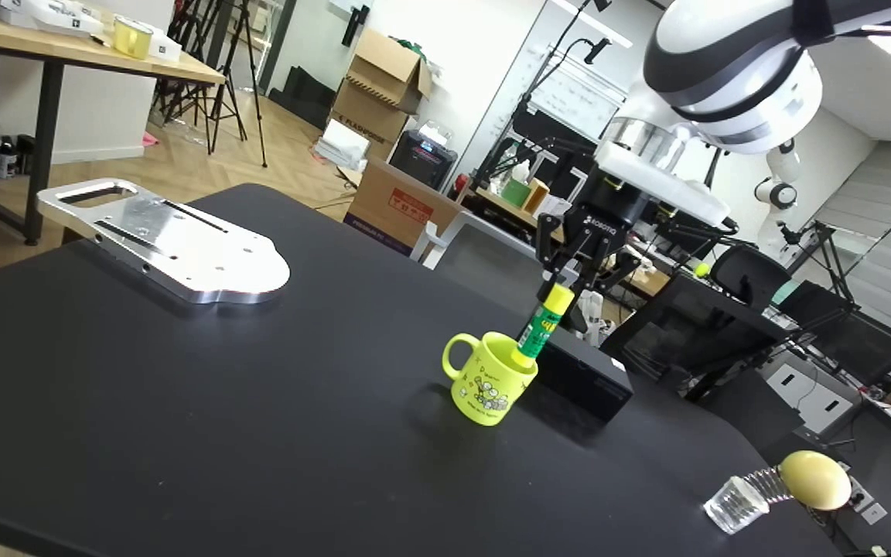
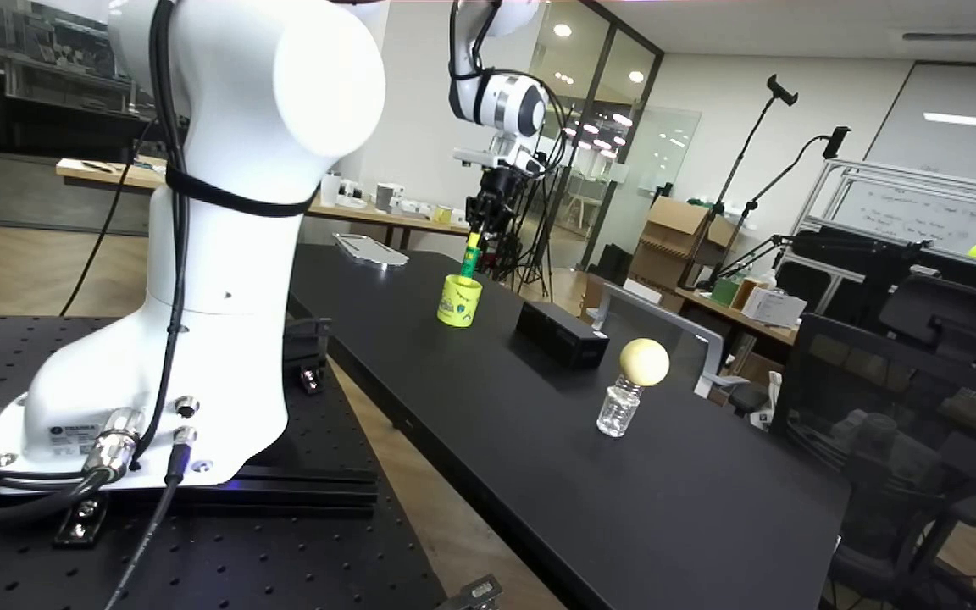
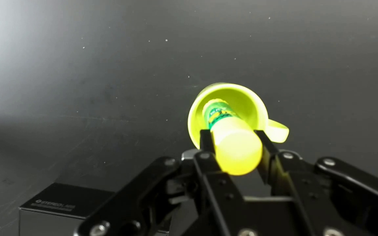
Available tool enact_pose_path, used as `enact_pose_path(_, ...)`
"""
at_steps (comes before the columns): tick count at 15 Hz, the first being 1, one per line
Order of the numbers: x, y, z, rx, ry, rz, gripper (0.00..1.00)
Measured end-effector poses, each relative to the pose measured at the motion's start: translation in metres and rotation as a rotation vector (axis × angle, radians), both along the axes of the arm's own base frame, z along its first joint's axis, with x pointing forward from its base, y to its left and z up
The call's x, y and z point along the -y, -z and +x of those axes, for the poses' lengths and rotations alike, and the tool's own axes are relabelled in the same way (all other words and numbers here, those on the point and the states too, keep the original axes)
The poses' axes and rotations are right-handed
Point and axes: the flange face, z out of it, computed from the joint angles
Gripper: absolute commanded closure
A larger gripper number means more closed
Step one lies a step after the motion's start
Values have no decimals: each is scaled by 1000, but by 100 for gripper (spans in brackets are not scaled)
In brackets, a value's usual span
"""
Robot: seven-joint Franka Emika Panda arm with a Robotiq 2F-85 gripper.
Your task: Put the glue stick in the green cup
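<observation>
1. The end effector point(image 3: 234, 138) pinches the glue stick point(image 1: 544, 329) near its yellow upper end; in the wrist view the fingers point(image 3: 206, 141) flank it with no clear gap at their tips.
2. From that grip the glue stick points downward, past the fingertips. Its long axis runs close to parallel with the walls of the green cup point(image 1: 488, 385), with perhaps a slight lean.
3. The stick's lower end falls within the outline of the cup's mouth in the wrist view, nearer the side opposite the handle point(image 3: 278, 131). Most of its length shows above the rim in both exterior views; whether the lower end hangs just over the mouth or dips just inside it is hard to tell.
4. The cup therefore lies below the end effector, and the coming move likely calls for a descent along the stick's axis, followed by spreading the fingers. A small shift toward the handle side would probably give the lower end more room; otherwise it could catch the inner wall and nudge the cup.
5. Farther out, the green cup stands upright on the table point(image 1: 298, 464), with a black box point(image 1: 586, 379) near it but apart.
</observation>
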Motion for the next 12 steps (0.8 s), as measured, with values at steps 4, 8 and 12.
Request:
enact_pose_path(4, -24, 27, 7, 6, -49, 24, 91)
enact_pose_path(8, -30, 50, 14, 22, -71, 56, 91)
enact_pose_path(12, -31, 66, 14, 20, -83, 64, 91)
